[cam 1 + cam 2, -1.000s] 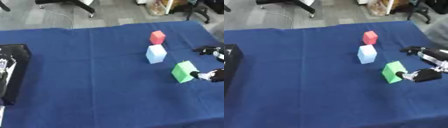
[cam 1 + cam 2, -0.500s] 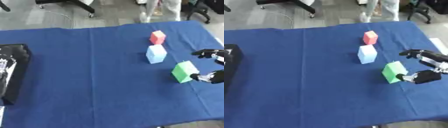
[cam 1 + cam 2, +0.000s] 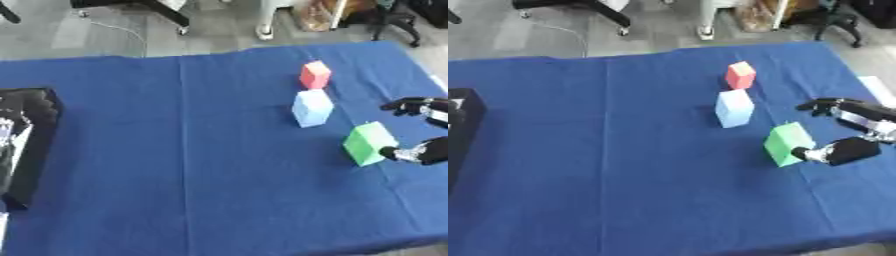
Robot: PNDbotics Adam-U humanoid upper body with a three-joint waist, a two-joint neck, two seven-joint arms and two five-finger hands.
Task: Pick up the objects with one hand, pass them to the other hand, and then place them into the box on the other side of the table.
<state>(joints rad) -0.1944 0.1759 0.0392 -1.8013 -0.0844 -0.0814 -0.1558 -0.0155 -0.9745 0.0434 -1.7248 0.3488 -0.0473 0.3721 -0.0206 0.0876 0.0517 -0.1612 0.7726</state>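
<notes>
Three blocks stand on the right half of the blue table: a red block farthest back, a light blue block just in front of it, and a green block nearest, tilted slightly. My right hand comes in from the right edge, open beside the green block. Its thumb tip hovers in front of the block's right face, while the fingers stretch out straight behind the block, apart from it. The black box sits at the table's far left edge. My left hand shows at the far left edge of the view, near the black box.
The blue tablecloth covers the whole table, whose front edge runs along the bottom of the view. Beyond the far edge is grey floor with chair legs. Something white lies inside the black box.
My right hand has barely moved, the thumb still hovering in front of the green block's right face. The blocks have not moved.
</notes>
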